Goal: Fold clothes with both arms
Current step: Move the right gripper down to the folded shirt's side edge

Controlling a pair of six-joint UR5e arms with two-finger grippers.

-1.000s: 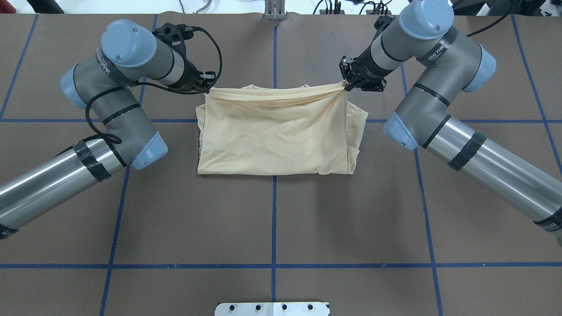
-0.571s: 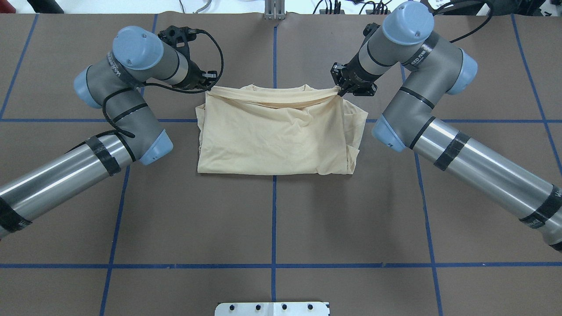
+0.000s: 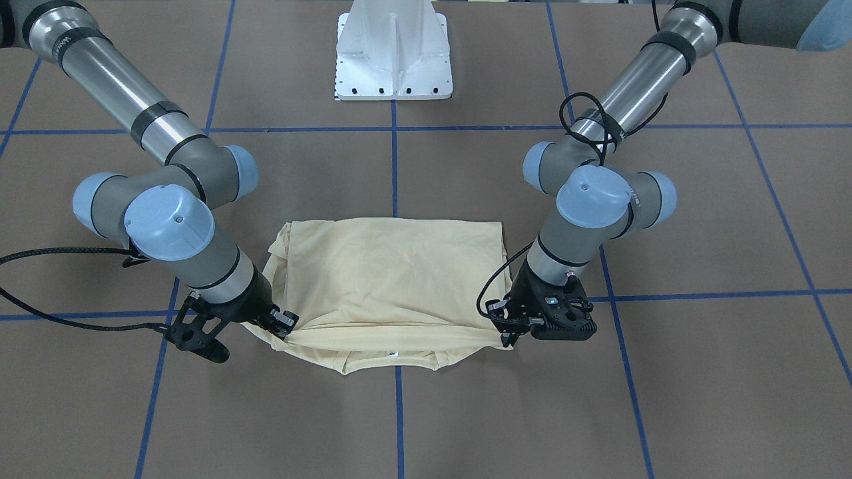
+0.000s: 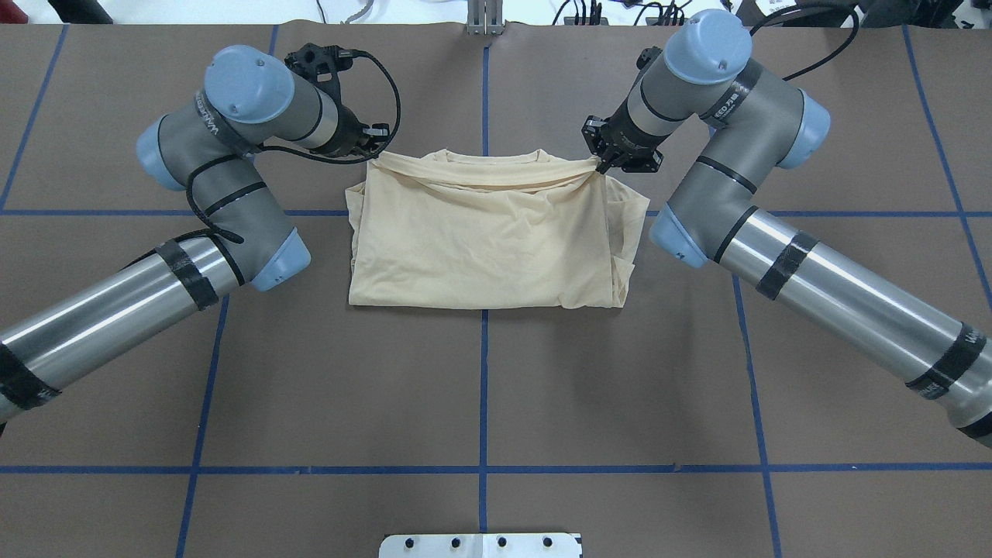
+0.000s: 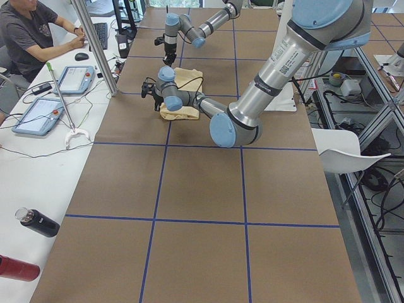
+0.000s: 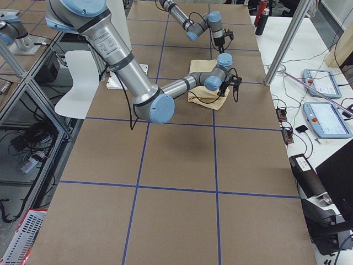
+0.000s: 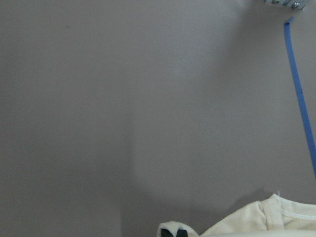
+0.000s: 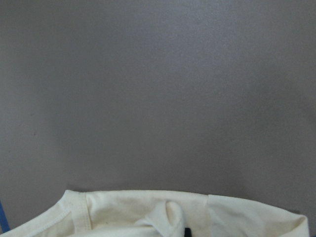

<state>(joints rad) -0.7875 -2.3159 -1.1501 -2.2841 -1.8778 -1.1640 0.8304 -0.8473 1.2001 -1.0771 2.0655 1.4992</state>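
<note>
**Set the held edge down level, then let go together**

The shirt (image 4: 488, 232) lies on the far half of the surface (image 4: 480, 387), across the centre blue line (image 4: 483, 387), folded to a rough rectangle. Its collar (image 4: 484, 156) peeks out at the far edge. The left fingers (image 4: 373, 153) and right fingers (image 4: 604, 161) are each pinched narrow on a corner of the top layer's far edge. In the wrist views cloth wraps the tips.

You look to be finishing the fold towards the collar. The edge sags a little between the two grips, so hold a light outward pull as you lower. Bring both corners down at the same height and line them up just short of the collar. Free both corners at once, since a lone release would likely let the thin cloth slide back.

The fabric is a thin, limp, cream knit, creased in soft diagonal wrinkles, with a stitched rib at the neck. On the right arm's side the under layers (image 4: 632, 225) bunch out past the top layer. The surface is matte brown, and probably gives little slip.
</note>
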